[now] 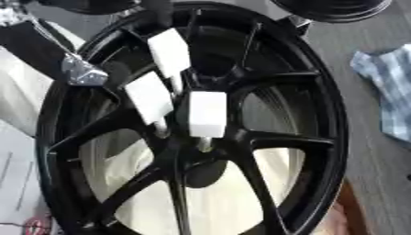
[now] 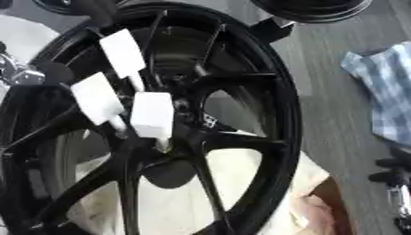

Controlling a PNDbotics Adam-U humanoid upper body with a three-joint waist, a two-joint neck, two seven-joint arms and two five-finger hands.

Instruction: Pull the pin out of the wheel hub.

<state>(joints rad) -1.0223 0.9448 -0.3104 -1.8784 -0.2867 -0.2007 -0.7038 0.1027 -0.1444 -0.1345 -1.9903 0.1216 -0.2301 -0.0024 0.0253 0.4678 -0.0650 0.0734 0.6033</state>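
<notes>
Across most of both views stands a large black multi-spoke alloy wheel hub, tilted so its face looks up toward the camera. Near its centre three white block-shaped pin heads stick out of the bolt holes: one white rectangular pin highest, a second white pin lower and to the left, and a third white pin just right of that, nearest the hub's middle. All three are seated in the hub, with short pale shafts showing below the lower two.

At the upper left, a shiny silver metal part on a thin rod lies against the wheel's rim; it is part of the left hand. At the right edge of the right eye view, dark fingers of the right hand show low beside the wheel, well apart from the pins; whether they are curled or straight cannot be made out.

Beneath the wheel lies pale cream padding. A blue-and-white checked cloth rests on the grey counter to the right.
</notes>
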